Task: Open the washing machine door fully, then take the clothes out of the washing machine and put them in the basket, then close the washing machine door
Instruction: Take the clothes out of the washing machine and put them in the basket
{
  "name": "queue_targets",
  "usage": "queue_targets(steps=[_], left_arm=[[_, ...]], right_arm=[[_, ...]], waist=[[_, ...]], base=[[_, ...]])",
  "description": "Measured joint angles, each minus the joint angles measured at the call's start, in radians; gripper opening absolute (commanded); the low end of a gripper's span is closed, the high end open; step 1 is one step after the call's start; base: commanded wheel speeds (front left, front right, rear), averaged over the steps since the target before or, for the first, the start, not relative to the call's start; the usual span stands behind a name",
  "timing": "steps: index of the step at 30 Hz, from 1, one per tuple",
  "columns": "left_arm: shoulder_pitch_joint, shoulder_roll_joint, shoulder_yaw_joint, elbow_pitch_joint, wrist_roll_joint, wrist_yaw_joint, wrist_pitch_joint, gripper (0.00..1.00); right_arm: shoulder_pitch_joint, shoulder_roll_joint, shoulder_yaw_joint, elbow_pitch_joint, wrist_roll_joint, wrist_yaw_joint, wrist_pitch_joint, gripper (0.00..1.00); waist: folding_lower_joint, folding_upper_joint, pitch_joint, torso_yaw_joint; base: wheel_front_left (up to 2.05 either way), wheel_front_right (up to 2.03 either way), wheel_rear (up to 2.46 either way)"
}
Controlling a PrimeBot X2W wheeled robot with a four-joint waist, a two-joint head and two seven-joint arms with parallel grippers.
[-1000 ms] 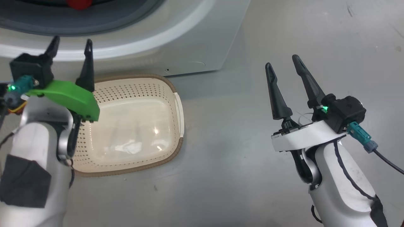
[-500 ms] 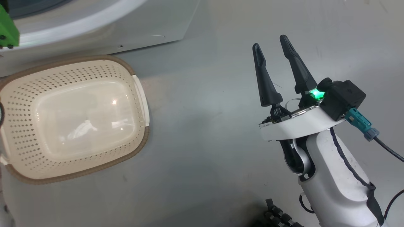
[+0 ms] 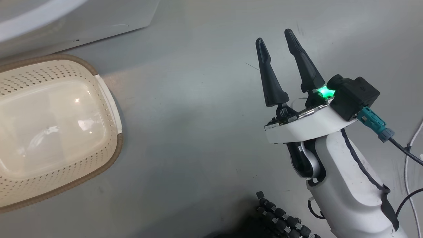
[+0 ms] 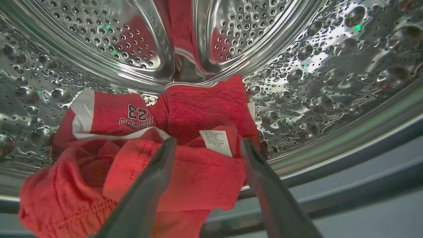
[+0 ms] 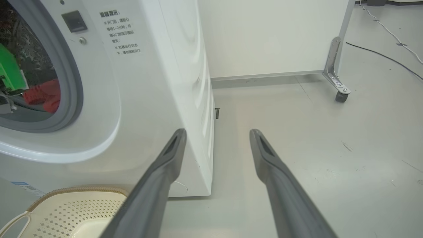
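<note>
Red soft sports clothes with white trim (image 4: 172,132) lie heaped low in the shiny perforated steel drum (image 4: 330,66) of the big white front-loading washing machine (image 5: 158,82). One fold spills towards the drum's front lip. The left gripper (image 4: 209,142) reaches in over the heap with its two dark fingers spread wide and holds nothing. A white care label sits between the tips. Whether the tips press into the cloth I cannot tell.

The likeliest slip, in my judgement, is a shallow pinch. If the fingers close on the top fold or the label alone, one garment may come away while the other remains in the drum. The thin fabric may also slide out partway. A long trailing piece could drag over the front lip and catch on the grey rubber ring (image 5: 71,82), tugging the cloth loose.

The small cream perforated plastic basket with the brown woven-look rim (image 3: 105,145) stands empty on the grey floor (image 3: 198,132), close against the machine's front edge. A loosely held bundle could drop short of it or hang over its rim. The head camera looks down at floor and basket, so the grasp probably depends on the wrist camera.

The right gripper (image 3: 274,37) hovers wide and empty over bare floor, well apart from the basket's right edge.
</note>
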Motion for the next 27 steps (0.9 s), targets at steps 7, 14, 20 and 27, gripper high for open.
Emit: queue_targets(steps=[7,14,20,27], left_arm=[[-0.023,0.016,0.001,0.087,0.000,0.000,0.034,1.00],[-0.037,0.023,-0.002,0.146,0.011,0.019,0.066,1.00],[-0.051,0.026,-0.013,0.180,0.018,0.023,0.076,0.00],[-0.055,0.019,-0.029,0.199,0.026,0.017,0.047,0.00]], right_arm=[[-0.013,0.000,0.013,0.001,0.000,0.000,0.000,1.00],[-0.018,0.000,0.017,0.001,0.002,-0.001,0.000,1.00],[-0.027,0.000,0.017,0.005,0.000,-0.005,0.000,1.00],[-0.031,0.000,0.014,0.015,-0.011,-0.009,0.000,1.00]], waist=[[0.0000,0.0000,0.014,-0.018],[0.0000,0.0000,0.015,-0.017],[0.0000,0.0000,0.012,-0.013],[-0.0001,0.0000,0.000,-0.001]], base=[[0.00,0.00,0.00],[0.00,0.00,0.00],[0.00,0.00,0.00],[0.00,0.00,0.00]])
